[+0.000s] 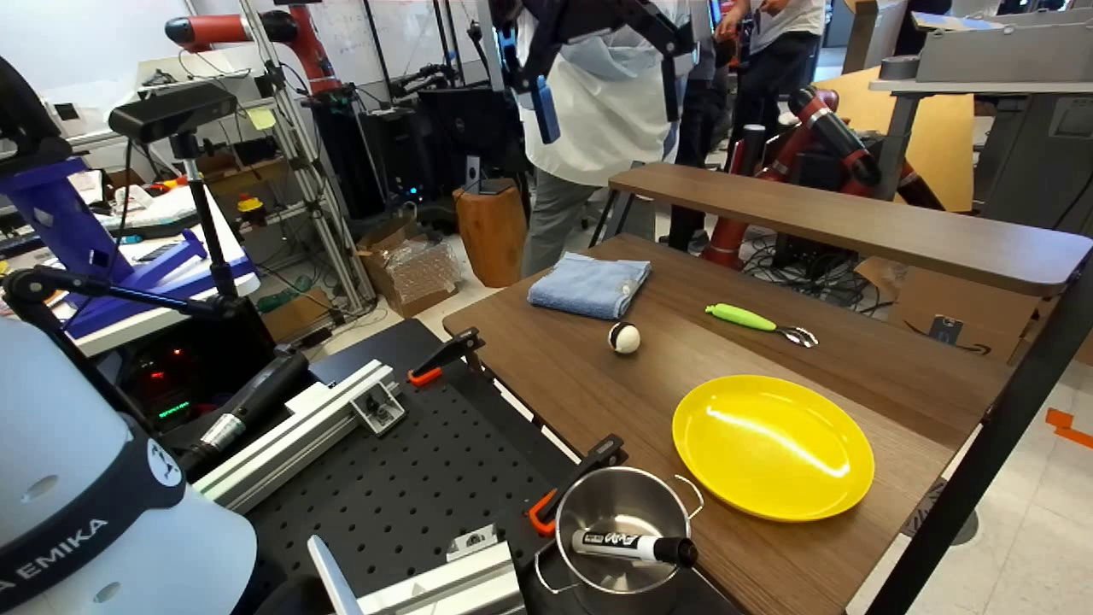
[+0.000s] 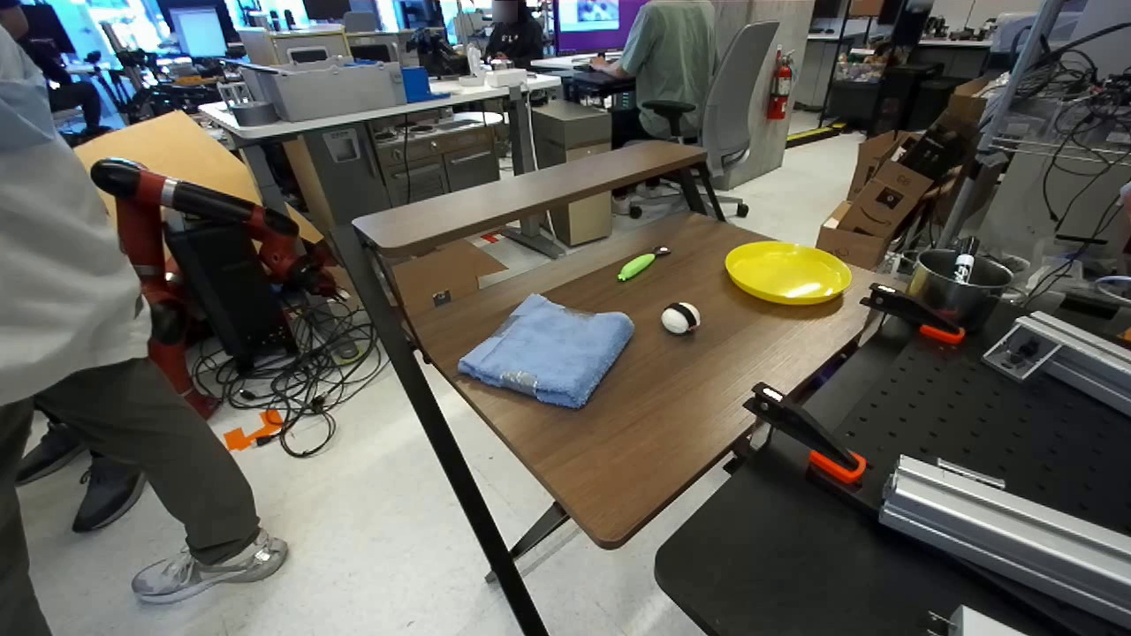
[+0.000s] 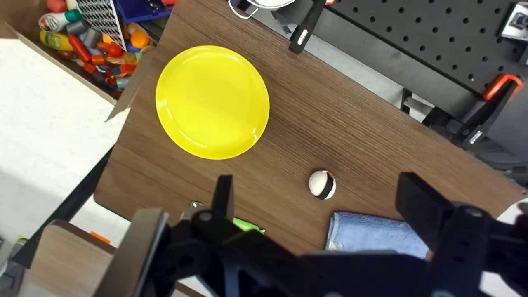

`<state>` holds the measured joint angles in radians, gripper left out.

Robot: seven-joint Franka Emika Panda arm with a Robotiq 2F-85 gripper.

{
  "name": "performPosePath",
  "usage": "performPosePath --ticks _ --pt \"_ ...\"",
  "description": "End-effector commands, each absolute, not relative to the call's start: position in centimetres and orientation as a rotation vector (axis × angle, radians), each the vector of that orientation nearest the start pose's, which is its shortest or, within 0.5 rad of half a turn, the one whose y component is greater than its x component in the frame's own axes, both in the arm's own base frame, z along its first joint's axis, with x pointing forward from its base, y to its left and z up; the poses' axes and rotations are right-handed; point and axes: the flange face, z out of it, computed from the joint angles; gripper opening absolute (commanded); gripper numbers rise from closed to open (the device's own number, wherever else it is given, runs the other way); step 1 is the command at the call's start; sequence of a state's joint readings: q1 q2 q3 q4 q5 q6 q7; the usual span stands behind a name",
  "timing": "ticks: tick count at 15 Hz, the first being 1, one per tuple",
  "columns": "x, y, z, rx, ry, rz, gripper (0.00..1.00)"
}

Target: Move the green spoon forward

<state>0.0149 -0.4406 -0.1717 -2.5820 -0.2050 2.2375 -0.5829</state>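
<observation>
Green spoon (image 1: 758,322) — slim, silvery-headed

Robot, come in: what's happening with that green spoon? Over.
Black two-fingered end effector: open, empty. Slim green-handled, metal-headed spoon: lying ungripped. Possible obstacle: long brown wood-grain shelf beyond it in both exterior views.

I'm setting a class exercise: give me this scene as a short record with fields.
target: slim lime-green spoon, shiny-headed, lying on a brown wood-grain table
effector: black two-fingered claw, open, empty, above the table
also on table: round yellow plate, folded blue cloth towel, black-banded white ball
container: round silver metal pot holding a black-and-white marker
wrist view: claw hides part of the spoon
</observation>
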Motion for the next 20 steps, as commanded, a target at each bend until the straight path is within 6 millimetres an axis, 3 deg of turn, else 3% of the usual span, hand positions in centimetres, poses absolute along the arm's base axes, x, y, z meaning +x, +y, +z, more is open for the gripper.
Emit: performPosePath --ticks 1,5,6,8,17,20 --pt "44.1 -7.7 39.7 -3.003 -1.154 0.028 1.00" --pt "47.4 -8.9 38.1 -2.952 -1.299 0.131 1.00" --pt "46.2 -8.3 38.2 -3.005 -1.214 0.081 1.00" --pt "47.3 -8.6 37.7 -2.992 -1.246 0.107 1.00" --pt "47.4 -8.7 37.7 -2.981 -1.269 0.115 1.00" --pt "48.4 -8.1 37.3 -2.960 -1.345 0.202 1.00"
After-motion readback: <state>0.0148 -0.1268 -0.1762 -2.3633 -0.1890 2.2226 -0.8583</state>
